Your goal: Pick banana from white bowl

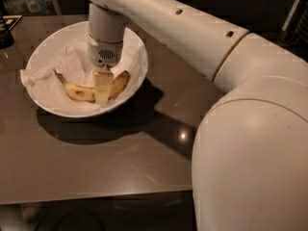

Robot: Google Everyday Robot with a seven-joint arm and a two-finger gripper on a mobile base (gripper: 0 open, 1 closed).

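Observation:
The white bowl [136, 42] stands on the far left part of the table, lined with crumpled white paper towel [71, 61]. The yellow banana [77, 91], brown-spotted, lies curved along the bowl's near side. My gripper [102, 94] reaches straight down into the bowl from above and stands over the middle of the banana, hiding that part of it. The two ends of the banana show to the left and right of the gripper.
The bowl sits on a dark brown table [120, 153] whose front edge runs along the bottom. A dark object [5, 32] sits at the far left edge. My arm crosses the top, and my white body [250, 167] fills the right side.

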